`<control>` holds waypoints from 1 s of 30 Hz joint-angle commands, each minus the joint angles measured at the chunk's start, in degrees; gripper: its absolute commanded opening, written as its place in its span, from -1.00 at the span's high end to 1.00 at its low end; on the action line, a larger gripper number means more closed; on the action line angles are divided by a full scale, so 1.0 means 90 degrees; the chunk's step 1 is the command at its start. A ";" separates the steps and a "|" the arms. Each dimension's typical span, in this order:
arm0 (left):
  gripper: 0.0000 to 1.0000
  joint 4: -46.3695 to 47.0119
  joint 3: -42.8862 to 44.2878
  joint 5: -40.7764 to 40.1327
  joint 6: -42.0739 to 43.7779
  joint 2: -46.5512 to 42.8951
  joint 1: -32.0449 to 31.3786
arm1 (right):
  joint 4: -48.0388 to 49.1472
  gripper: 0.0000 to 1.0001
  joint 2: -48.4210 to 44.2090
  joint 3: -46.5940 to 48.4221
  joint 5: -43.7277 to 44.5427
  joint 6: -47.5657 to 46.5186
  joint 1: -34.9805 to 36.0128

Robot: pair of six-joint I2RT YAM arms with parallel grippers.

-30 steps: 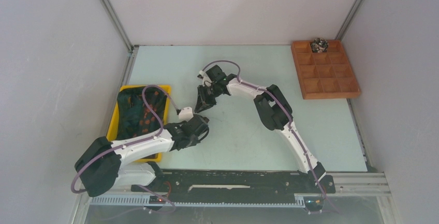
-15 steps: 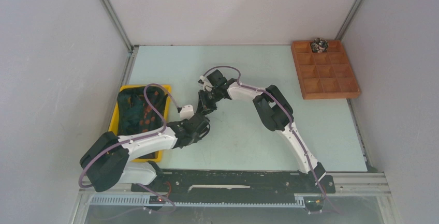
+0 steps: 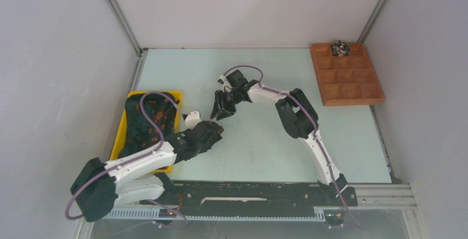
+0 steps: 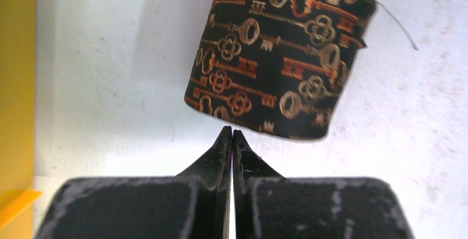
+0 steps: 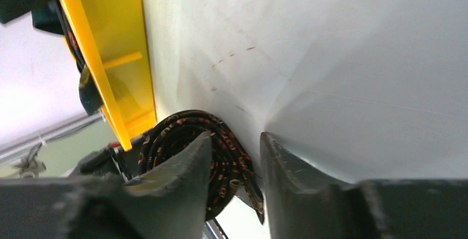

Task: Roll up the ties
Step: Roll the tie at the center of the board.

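Top external view: 1 finished coil (image 3: 340,47) is noted in a back-row compartment of the wooden tray (image 3: 353,101), at the far right of the desk (image 3: 265,145). The other compartments are seen bare. A 2nd rolled tie (image 4: 278,57) is recorded on the desk near the middle, between the 2 arm ends and close to the yellow bin (image 3: 165,92). It is wound tight, with a thread trailing from 1 edge. Loose ties (image 3: 138,123) are heaped in the bin; their count cannot be read.

The left jaws are pressed together and empty, tips just short of the rolled tie. The right jaws are held apart and empty, with the rolled tie beyond the fingers and clear of both. No clamp is seen.

Progress is judged early: 1 tie stowed, 1 rolled but not stowed, the heap not yet rolled.

Room: bare desk is seen between the centre and the tray, so that route is judged free. Tight spots are judged to be the bin wall beside the rolled tie, the closeness of the 2 arm ends, and the tray's rim and dividers near the side wall.
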 commanded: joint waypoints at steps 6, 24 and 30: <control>0.62 -0.1531 0.0683 -0.0006 0.0636 -0.1625 -0.0078 | 0.0745 -0.53 -0.1784 -0.1639 0.0551 -0.0225 -0.0552; 0.73 -0.0905 0.1499 0.0484 0.2119 -0.0128 0.1177 | 0.3809 -0.93 -0.2770 -0.4757 0.0262 0.0983 0.0289; 0.72 -0.0535 0.1349 0.0624 0.2182 -0.0015 0.1348 | 0.4265 -0.93 -0.2427 -0.4756 0.0672 0.1531 0.0439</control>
